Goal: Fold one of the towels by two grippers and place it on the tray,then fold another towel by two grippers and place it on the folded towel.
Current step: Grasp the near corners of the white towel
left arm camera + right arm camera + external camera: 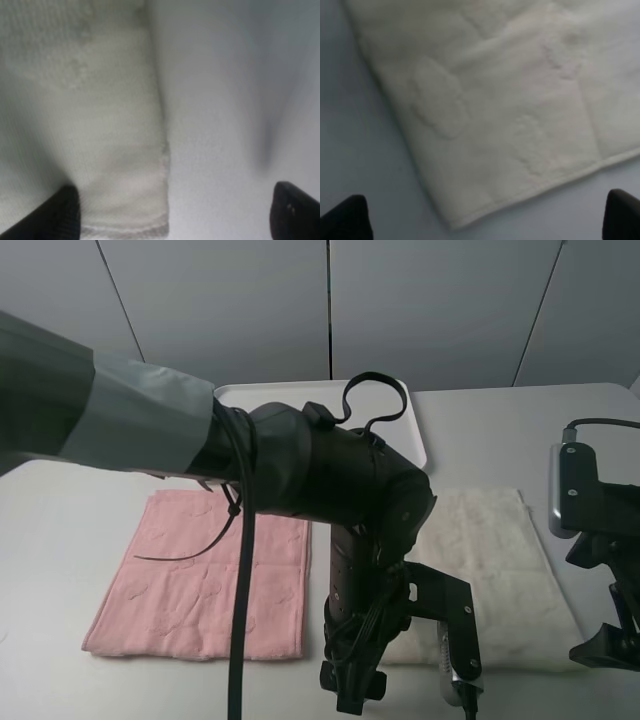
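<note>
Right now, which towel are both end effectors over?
The cream towel: left end effector and right end effector each frame one of its corners. The pink towel lies beside it.

The left arm (330,480) hides the white tray (280,390) in its near half and the left edge of the cream towel (490,550); the left wrist view is blurred.

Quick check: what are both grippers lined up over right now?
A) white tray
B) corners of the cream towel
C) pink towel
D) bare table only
B: each wrist view shows a corner of the cream towel beneath an open gripper, the left gripper and the right gripper. The pink towel lies flat off to the side.
</note>
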Controlling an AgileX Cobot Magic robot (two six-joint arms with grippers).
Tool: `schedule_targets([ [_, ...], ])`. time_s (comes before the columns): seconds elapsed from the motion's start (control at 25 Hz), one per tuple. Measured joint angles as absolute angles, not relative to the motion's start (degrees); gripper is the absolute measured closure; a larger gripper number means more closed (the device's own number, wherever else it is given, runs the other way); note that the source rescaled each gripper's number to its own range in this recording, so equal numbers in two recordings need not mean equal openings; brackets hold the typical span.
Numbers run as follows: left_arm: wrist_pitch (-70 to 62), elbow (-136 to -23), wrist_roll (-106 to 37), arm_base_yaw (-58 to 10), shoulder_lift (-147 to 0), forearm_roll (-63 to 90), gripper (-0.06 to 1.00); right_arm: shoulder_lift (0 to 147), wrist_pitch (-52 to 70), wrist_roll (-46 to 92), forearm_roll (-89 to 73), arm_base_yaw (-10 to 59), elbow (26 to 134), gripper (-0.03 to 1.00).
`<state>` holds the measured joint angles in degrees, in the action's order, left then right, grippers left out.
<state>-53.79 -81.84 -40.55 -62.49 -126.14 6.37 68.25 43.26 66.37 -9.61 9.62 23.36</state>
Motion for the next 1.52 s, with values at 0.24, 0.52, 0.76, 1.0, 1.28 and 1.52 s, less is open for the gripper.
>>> schedule_targets([
  [0.24,-53.26,-81.84,-40.55,-62.49,-126.14,6.25,-0.04,68.64,41.48,70.19,-10.17,9.62,18.96,-0.03],
  [0.52,-52.67,-81.84,-40.55,-62.49,-126.14,5.90,-0.04,73.67,39.43,71.46,-11.29,9.62,18.69,-0.03],
  [0.76,-52.54,-81.84,-40.55,-62.49,-126.14,5.90,-0.04,78.13,38.06,71.70,-11.04,11.49,18.69,-0.03],
  [1.0,-52.44,-81.84,-40.55,-62.49,-126.14,5.78,-0.04,81.57,34.25,70.31,-9.99,14.19,18.69,-0.03],
  [1.28,-52.44,-81.84,-40.55,-62.49,-126.14,5.78,-0.04,85.46,32.06,69.98,-8.07,14.19,18.03,-0.03],
  [1.52,-52.44,-81.84,-40.55,-62.49,-126.14,5.78,-0.04,85.73,27.46,69.98,-5.25,14.19,15.71,-0.03],
])
